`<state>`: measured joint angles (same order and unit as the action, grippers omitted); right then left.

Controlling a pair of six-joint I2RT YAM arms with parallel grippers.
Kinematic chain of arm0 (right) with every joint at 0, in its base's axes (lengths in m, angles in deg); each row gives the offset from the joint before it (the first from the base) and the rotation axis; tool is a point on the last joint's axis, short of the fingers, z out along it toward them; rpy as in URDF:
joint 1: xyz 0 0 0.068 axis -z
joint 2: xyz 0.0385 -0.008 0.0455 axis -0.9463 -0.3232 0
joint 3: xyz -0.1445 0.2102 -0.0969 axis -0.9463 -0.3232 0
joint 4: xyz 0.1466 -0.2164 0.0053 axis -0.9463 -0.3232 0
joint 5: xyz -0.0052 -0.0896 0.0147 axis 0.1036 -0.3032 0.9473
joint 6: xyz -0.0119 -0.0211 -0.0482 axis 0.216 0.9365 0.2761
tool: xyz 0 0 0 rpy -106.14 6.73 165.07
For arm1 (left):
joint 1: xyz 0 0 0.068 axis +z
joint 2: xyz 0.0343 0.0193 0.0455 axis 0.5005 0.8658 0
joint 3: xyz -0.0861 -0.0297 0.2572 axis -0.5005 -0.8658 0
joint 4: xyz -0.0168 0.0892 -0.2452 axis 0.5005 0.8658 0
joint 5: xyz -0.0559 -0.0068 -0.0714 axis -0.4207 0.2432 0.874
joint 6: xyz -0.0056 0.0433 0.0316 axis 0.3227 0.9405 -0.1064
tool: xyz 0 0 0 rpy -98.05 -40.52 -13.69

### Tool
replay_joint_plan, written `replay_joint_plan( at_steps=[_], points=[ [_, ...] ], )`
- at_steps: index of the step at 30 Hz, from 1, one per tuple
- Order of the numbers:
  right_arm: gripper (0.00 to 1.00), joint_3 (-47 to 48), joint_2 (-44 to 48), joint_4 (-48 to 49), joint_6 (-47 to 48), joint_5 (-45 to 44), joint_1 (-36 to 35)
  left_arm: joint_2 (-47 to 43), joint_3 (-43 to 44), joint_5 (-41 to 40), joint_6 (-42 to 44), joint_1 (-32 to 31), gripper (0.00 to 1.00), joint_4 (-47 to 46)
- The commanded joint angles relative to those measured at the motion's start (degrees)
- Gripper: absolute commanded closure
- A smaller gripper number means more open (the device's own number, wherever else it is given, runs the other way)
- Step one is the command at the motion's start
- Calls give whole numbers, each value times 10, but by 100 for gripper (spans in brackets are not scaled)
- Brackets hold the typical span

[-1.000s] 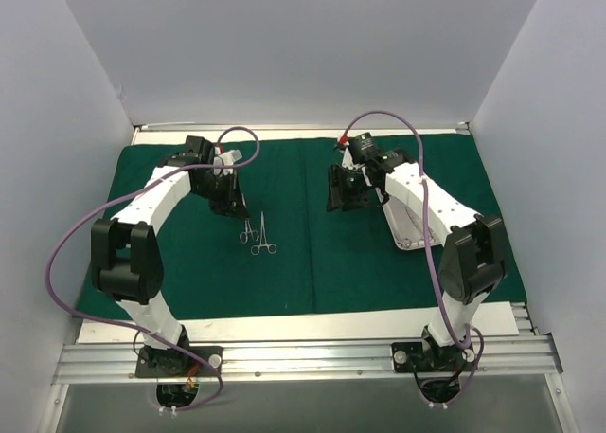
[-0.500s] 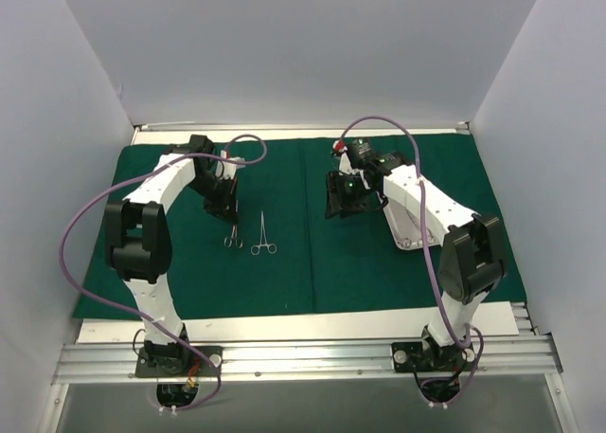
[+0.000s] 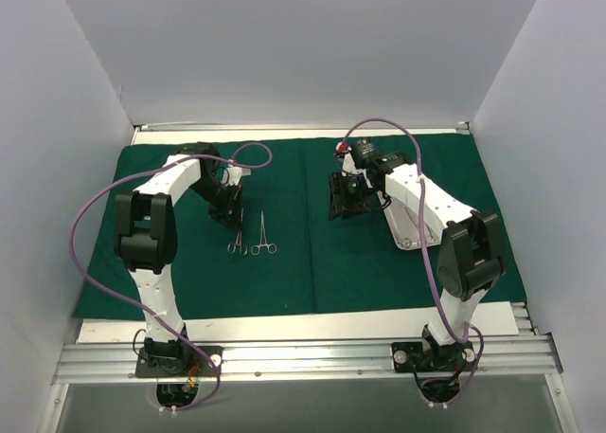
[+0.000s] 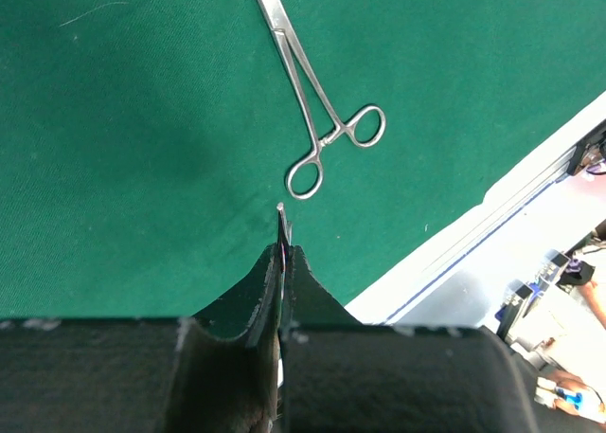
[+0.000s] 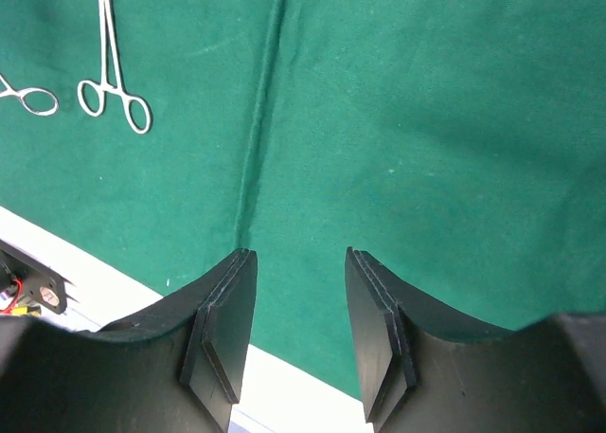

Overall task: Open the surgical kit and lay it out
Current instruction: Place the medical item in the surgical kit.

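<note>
Forceps layout: one slim silver ring-handled forceps (image 3: pixel 263 236) lies flat on the dark green cloth drape (image 3: pixel 322 262). The second silver forceps (image 3: pixel 237 245), shifted leftward within the second, sits just beside it, pinched in the closed left pincer (image 4: pixel 284 253), apparently being spaced out. Right pincer (image 5: pixel 298 319) open, empty.

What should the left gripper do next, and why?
Probably lower a little and open the left gripper: it is shut on a slim steel instrument over the green drape, and bare cloth lies beside the forceps already laid out.
</note>
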<state>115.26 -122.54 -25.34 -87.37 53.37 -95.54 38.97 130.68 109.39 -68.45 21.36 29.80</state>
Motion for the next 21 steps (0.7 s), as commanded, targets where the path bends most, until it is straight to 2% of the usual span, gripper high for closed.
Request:
replay_joint_plan(
  at_steps=[1, 21],
  points=[
    [58, -3, -4, -14, 11, 12, 1, 11, 18, 29, 14, -1, 98, 10],
    [58, 4, -19, -18, 15, 15, 6, 56, 54, 21, 13, 2, 98, 12]
  ],
)
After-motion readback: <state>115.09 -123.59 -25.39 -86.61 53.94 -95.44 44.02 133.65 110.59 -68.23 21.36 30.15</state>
